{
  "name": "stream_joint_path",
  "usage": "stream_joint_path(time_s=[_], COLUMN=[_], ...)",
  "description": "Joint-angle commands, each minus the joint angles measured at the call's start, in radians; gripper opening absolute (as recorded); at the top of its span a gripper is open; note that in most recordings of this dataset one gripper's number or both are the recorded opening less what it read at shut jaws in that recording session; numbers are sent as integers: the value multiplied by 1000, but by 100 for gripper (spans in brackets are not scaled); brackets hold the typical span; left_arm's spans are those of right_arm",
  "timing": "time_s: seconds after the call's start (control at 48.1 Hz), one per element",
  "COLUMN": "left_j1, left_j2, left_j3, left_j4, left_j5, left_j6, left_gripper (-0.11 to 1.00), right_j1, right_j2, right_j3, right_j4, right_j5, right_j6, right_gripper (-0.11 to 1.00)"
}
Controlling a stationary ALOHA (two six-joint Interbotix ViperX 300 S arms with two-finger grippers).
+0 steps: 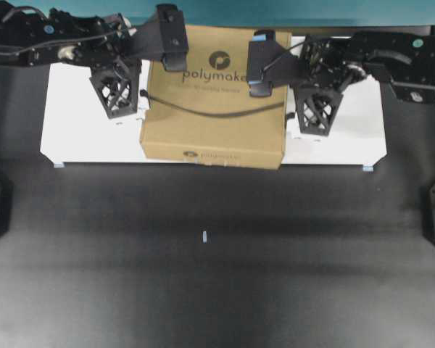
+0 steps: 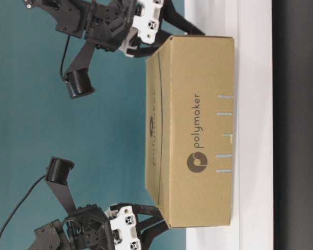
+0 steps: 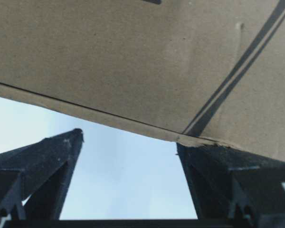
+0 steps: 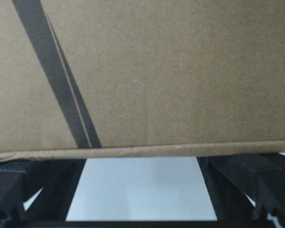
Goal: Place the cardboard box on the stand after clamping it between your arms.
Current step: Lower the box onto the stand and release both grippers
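Your cardboard box (image 1: 216, 101) is held over the stand (image 1: 80, 130) — left gripper (image 1: 117, 90) and right gripper (image 1: 315, 110) flank it, fingers spread wide.

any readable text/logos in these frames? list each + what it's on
"polymaker", with a round logo above it: top face of the cardboard box, partly hidden by arm parts.
"polymaker", with a round logo beside it: front side face of the box, small in the overhead view, clear in the table-level view.
A faint line under the top "polymaker": too blurred to read.
Wrist views: no text, only dark stripes on cardboard.
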Motion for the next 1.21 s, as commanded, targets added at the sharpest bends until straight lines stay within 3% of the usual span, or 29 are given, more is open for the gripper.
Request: stream_joint_path(time_s=[0.0, 0.374, 0.853, 1.186], left_j1=[-20, 38, 63, 80], left_j2=[-3, -49, -123, -230], left_j3=[-51, 44, 127, 187], left_j4=[-17, -17, -17, -17], left_j5=[-78, -98, -98, -92], left_j6=[-29, -29, -31, -35], left_gripper=[77, 77, 76, 76], right_j1=[37, -29, -130, -140], right_j2=[31, 18, -81, -181], right_j3=[-71, -23, 98, 155], right_j4=[26, 26, 26, 31], right_j5=[-130, -123, -132, -112], right_j6=[-51, -114, -109, -87], right_gripper=[84, 84, 84, 84])
